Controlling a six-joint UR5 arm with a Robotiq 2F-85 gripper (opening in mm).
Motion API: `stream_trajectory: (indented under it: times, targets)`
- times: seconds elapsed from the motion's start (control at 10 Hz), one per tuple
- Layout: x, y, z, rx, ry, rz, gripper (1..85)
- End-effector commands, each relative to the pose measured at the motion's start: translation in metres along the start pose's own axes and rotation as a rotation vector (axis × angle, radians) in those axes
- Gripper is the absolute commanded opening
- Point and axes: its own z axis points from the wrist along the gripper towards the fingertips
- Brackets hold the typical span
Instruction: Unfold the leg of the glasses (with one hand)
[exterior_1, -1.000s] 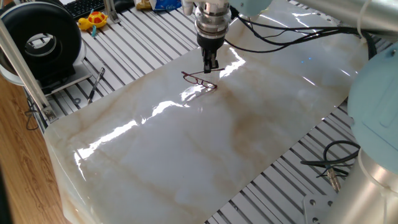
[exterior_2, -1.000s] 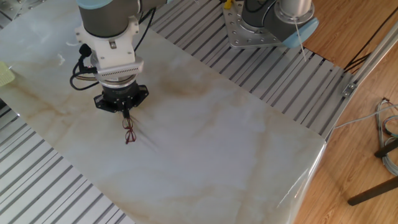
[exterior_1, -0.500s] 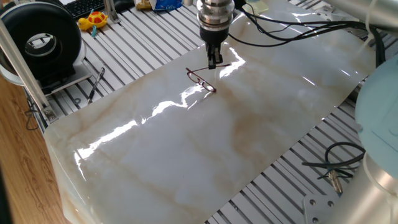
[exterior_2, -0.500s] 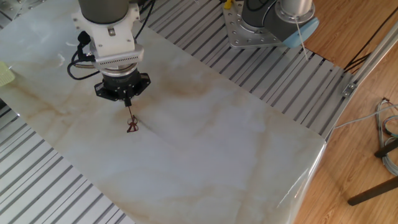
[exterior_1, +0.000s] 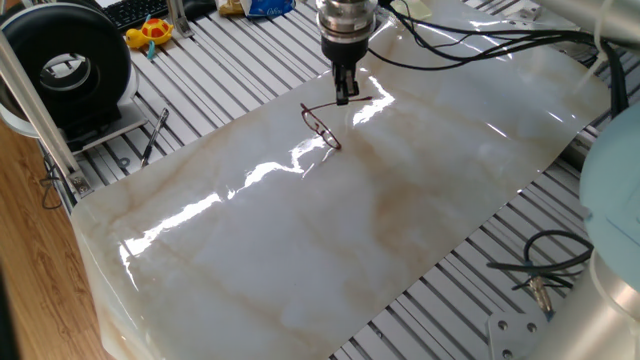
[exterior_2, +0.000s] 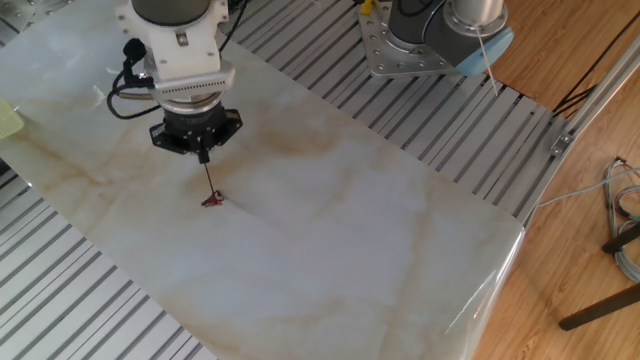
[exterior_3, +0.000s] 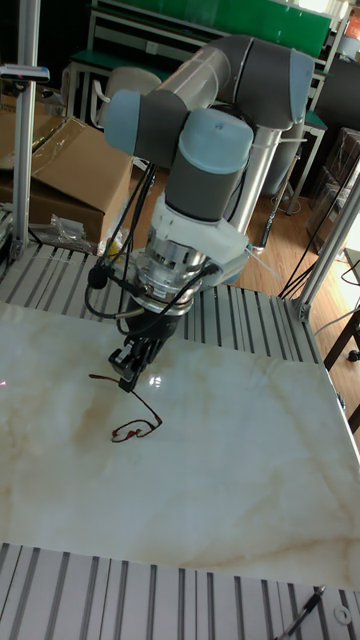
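Note:
The glasses (exterior_1: 323, 130) have a thin dark-red wire frame and hang from my gripper over the marbled board (exterior_1: 400, 230) near its far edge. My gripper (exterior_1: 342, 98) points straight down just behind them, shut on the middle of one slim leg. That leg runs as a thin line from the fingertips down to the lenses (exterior_2: 213, 200) in the other fixed view, where the gripper (exterior_2: 204, 156) stands just above. In the tall fixed view the gripper (exterior_3: 128, 381) holds one leg slanting to the lenses (exterior_3: 135, 430), and that leg's free tip sticks out to the left.
A black round device (exterior_1: 65, 65), a yellow toy (exterior_1: 150, 32) and a black pen-like tool (exterior_1: 155, 135) sit on the slatted table left of the board. Loose cables (exterior_1: 540, 265) lie at the right. The arm's base (exterior_2: 440, 30) stands behind the board.
The gripper has lifted the glasses up with the leg in its fingers. The held leg now stretches out longer from the frame, and the lenses have swung as they hang over the board.

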Motion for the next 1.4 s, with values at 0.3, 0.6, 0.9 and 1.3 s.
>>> stream_trajectory:
  times: [0.3, 0.6, 0.9, 1.3]
  targets:
    - [0.016, 0.023, -0.044, -0.039, 0.075, 0.021, 1.3]
    - [0.008, 0.019, -0.042, -0.025, 0.048, 0.017, 1.3]
    - [0.021, 0.013, -0.041, -0.003, 0.064, -0.009, 1.3]
    - [0.035, 0.004, -0.038, 0.015, 0.066, -0.036, 1.3]
